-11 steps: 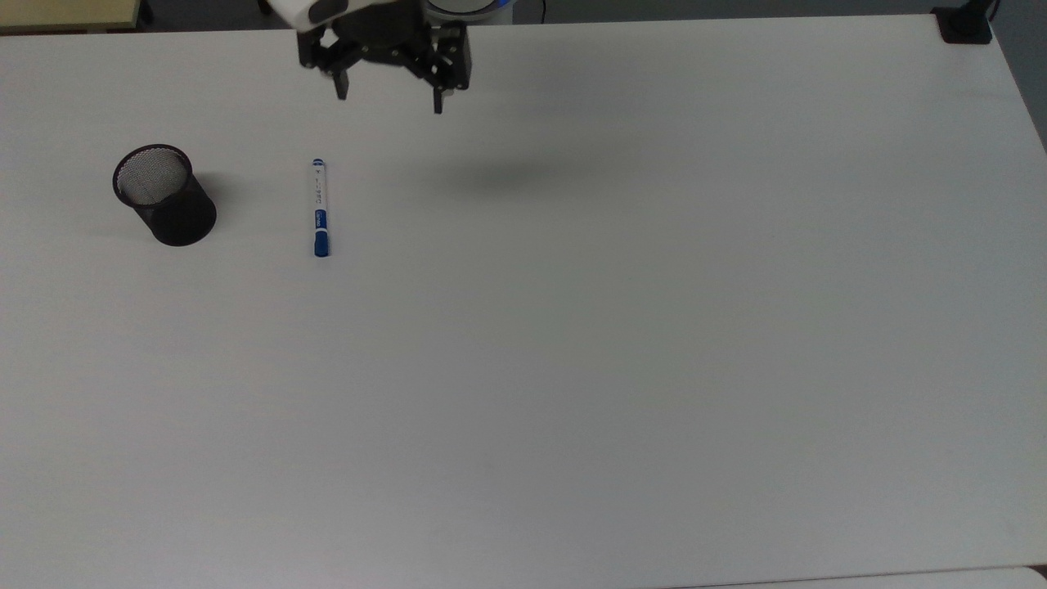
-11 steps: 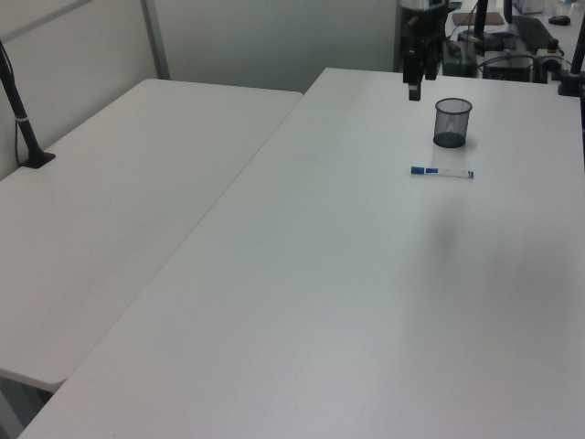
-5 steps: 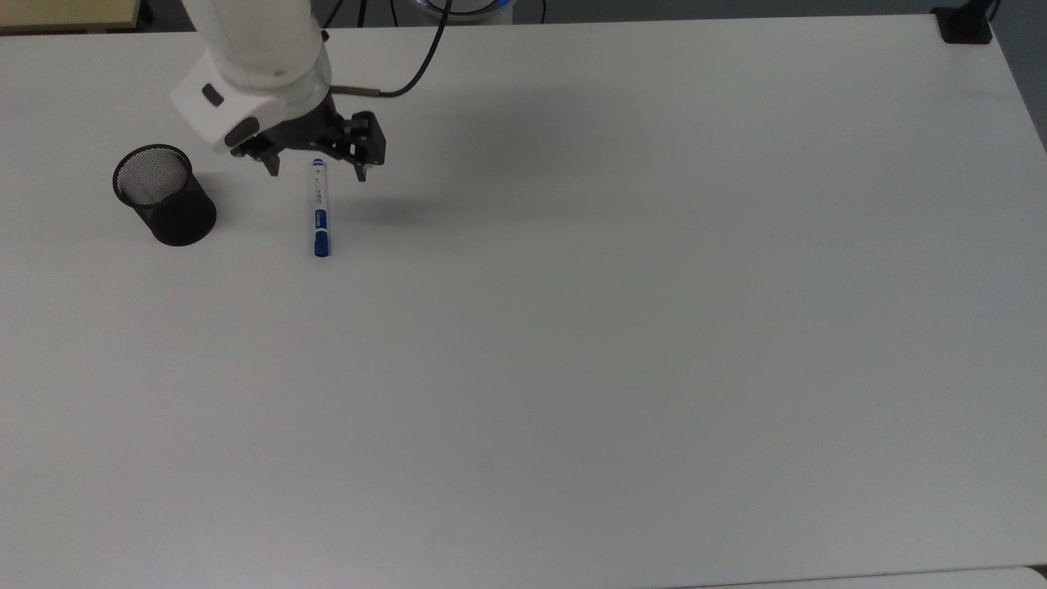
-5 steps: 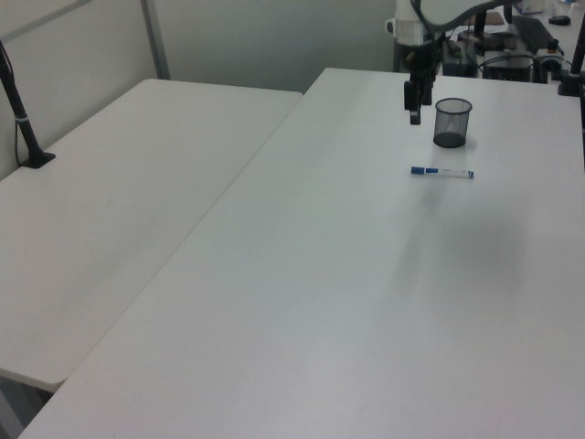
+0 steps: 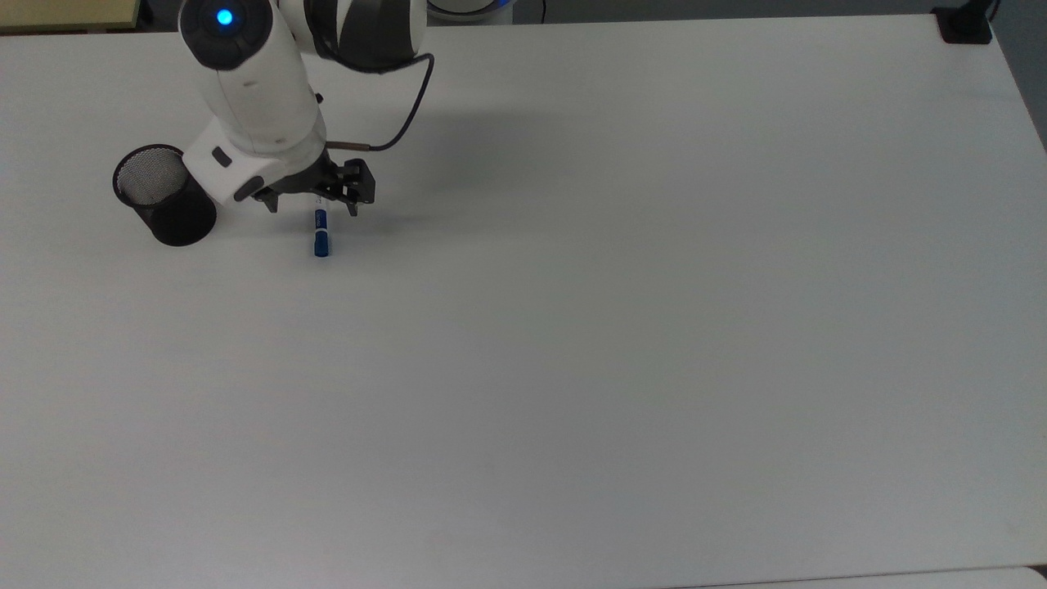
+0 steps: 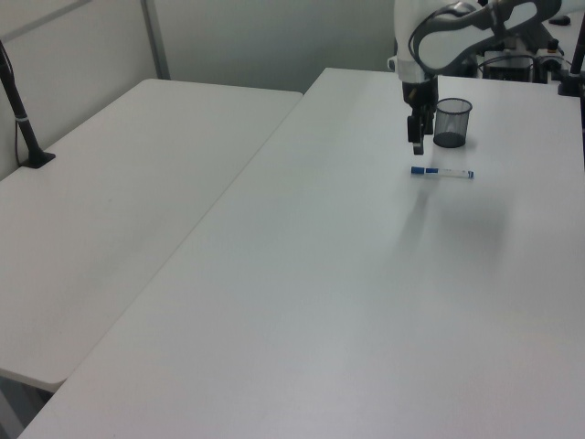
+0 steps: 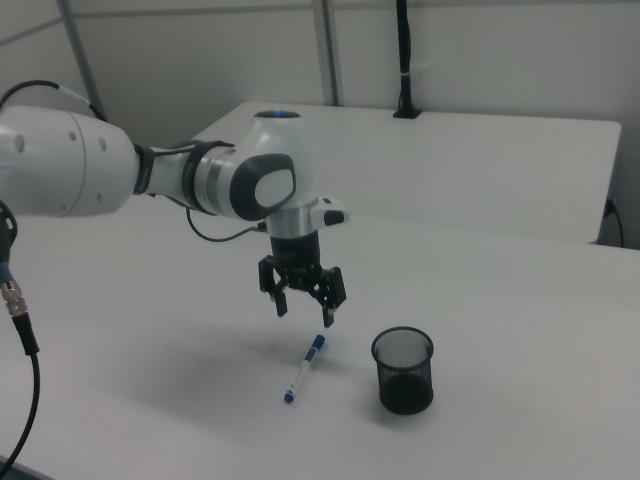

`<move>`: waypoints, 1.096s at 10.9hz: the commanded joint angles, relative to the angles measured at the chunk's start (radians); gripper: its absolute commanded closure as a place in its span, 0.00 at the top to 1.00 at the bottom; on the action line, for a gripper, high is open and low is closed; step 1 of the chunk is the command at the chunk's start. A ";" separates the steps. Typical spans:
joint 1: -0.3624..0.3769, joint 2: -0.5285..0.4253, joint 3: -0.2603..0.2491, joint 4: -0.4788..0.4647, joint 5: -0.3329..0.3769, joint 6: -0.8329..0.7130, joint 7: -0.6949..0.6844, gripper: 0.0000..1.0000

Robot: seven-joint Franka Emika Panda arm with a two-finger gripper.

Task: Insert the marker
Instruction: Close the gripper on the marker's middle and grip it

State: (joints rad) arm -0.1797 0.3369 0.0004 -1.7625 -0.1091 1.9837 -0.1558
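The marker (image 5: 321,239) lies flat on the white table (image 5: 572,327), a white barrel with a blue cap, to the right of the black mesh cup (image 5: 164,196) in the top view. My gripper (image 5: 312,209) hangs open over the marker's blue cap end, one finger on each side, and hides the marker's upper end in the top view. In the right view the gripper (image 7: 304,314) is still clearly above the marker (image 7: 303,368), not touching it, and the cup (image 7: 403,371) stands upright just to the right. In the left view the gripper (image 6: 417,142) hovers beside the cup (image 6: 452,122), above the marker (image 6: 441,172).
A second white table (image 6: 137,183) adjoins on the left view's left, with a black post (image 6: 23,128) clamped to its edge. A black clamp (image 5: 965,24) sits at the top view's upper right corner. The arm's cable (image 5: 409,106) loops above the gripper.
The arm swung from the table's far edge to the marker, then came lower over it, fingers staying open. Marker and cup have not moved.
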 commanded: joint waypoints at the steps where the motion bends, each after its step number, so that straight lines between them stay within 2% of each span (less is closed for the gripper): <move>1: 0.000 0.037 0.003 -0.025 -0.020 0.073 -0.013 0.79; 3: 0.000 0.057 0.003 -0.031 -0.021 0.101 -0.011 0.60; 6: 0.002 0.074 0.003 -0.038 -0.026 0.126 -0.010 0.59; 7: 0.002 0.080 0.004 -0.038 -0.038 0.127 -0.010 0.56; 10: 0.002 0.082 0.004 -0.055 -0.041 0.161 -0.010 0.23; 12: 0.002 0.082 0.004 -0.055 -0.043 0.161 -0.010 0.13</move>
State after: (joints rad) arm -0.1779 0.4314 0.0045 -1.7793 -0.1387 2.1057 -0.1558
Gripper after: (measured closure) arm 0.811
